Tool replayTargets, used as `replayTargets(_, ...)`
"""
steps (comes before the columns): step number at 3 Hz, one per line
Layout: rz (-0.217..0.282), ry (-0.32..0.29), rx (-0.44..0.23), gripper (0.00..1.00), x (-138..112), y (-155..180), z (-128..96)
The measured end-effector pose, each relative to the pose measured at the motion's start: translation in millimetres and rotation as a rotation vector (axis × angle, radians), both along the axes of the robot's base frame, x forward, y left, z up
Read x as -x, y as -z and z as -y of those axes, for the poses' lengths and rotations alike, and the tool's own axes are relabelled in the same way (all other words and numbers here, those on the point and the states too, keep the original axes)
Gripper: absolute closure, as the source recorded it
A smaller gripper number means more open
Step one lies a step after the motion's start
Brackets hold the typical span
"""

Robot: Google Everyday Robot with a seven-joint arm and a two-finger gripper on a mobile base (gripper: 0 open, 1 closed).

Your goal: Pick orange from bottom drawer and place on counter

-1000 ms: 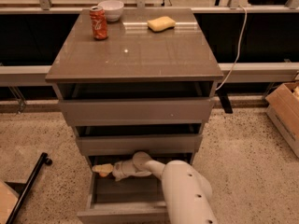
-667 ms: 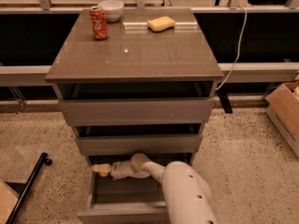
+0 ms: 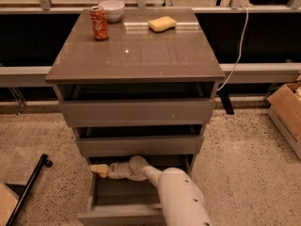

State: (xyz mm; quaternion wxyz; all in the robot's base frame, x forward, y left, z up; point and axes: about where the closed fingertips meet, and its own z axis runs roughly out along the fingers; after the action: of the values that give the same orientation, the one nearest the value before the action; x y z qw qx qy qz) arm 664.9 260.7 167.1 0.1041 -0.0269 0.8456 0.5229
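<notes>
**Bystanders in your view**

You have 1 red soda can (image 3: 99,22) standing upright, just beside a white bowl (image 3: 112,9). A yellow sponge (image 3: 162,23) lies apart to their right. A white cable (image 3: 238,46) hangs near a cardboard box (image 3: 287,117).

gripper (image 3: 100,169) at bottom drawer (image 3: 123,217) left rear, tip a pale blur, arm (image 3: 181,197) cut by lower edge

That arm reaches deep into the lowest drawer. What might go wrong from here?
The gripper sits at the back left of the bottom drawer, beneath the middle drawer; rising too soon might knock the arm against that drawer's front. The orange is not clearly visible there, so a grasp may miss it or let it roll. Once on the counter, a round fruit might roll off or bump the soda can.
</notes>
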Motion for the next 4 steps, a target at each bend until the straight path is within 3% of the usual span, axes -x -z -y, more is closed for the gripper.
replayTargets(1,0.011,-0.002,-0.013,0.00,-3.1,1.7,-5.9)
replayTargets(2,0.011,-0.002,-0.013,0.18,-3.1,1.1,-5.9)
replayTargets(4,0.024,0.016,-0.027,0.65,-12.1,6.0,-8.6)
